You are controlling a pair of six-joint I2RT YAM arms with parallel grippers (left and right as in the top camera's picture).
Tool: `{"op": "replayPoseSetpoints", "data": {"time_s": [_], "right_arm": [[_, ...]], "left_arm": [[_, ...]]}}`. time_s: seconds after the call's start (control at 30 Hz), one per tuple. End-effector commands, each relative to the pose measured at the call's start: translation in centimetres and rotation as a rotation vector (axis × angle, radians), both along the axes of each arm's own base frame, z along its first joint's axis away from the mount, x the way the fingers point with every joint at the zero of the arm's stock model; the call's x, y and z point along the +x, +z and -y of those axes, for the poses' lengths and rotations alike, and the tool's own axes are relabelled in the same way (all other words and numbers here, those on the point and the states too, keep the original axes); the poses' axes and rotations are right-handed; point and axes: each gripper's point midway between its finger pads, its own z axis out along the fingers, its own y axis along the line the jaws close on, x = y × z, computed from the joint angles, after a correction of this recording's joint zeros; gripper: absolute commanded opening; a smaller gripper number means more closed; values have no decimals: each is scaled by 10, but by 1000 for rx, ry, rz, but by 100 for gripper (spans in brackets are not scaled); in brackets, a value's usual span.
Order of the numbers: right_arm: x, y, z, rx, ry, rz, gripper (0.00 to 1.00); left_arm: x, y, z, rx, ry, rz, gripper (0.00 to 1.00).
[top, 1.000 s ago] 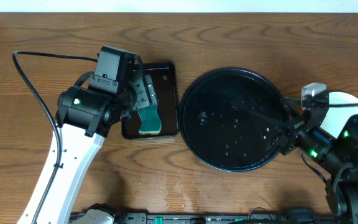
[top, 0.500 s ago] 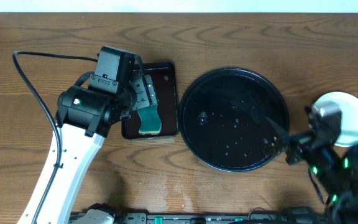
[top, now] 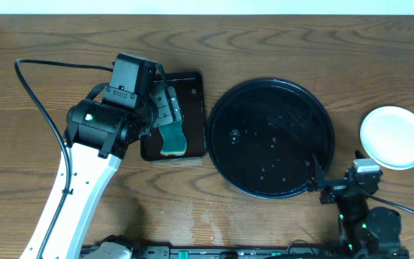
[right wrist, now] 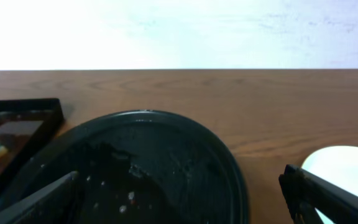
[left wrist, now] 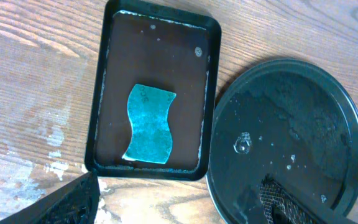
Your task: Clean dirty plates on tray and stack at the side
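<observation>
One plate visible: small, round, shallow, pale white with a faint mint tint, top face looks clean, no smears seen. It sits on the wooden table to the right of the round tray, near its rim but apart. Cannot tell whether it is a single plate or a stack. In the right wrist view only its left edge shows, low right.

Round tray is large, glossy black, with a raised rim, at table centre. Its floor is wet, with scattered droplets and pale specks and one small ring-shaped blob left of middle.

Rectangular tray is black and smaller, just left of the round tray, rims nearly touching. Shiny brownish floor, a few droplets. A teal sponge with wavy sides lies flat in its near half.

Left gripper is spread wide and holds nothing. It hangs above the rectangular tray, and in the overhead view the arm covers that tray's left part. One finger tip shows low left over the table, the other low right over the round tray.

Right gripper is also spread wide and empty. It is well above the table's near-right edge, by the round tray's near-right rim, facing across the tray. The plate is outside its right finger.

A black cable loops over the table left of the left arm.
</observation>
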Motion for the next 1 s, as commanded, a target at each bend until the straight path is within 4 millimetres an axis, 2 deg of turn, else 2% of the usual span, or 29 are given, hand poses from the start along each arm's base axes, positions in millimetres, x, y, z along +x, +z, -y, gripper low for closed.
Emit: {"op": "replayPoseSetpoints", "data": {"time_s": [0.0, 0.2, 0.3, 0.4, 0.97], "right_arm": [[7, -18, 2, -14, -12, 8, 99], [22, -29, 1, -4, -16, 107, 99], [22, -23, 1, -3, -15, 126, 99], [21, -28, 1, -5, -15, 105, 99], [21, -29, 1, -5, -15, 105, 99]], "left_arm": [[1, 5, -1, 2, -4, 14, 83], [1, 5, -1, 2, -4, 14, 83], [1, 5, -1, 2, -4, 14, 83], [1, 5, -1, 2, -4, 14, 83], [1, 5, -1, 2, -4, 14, 83]]}}
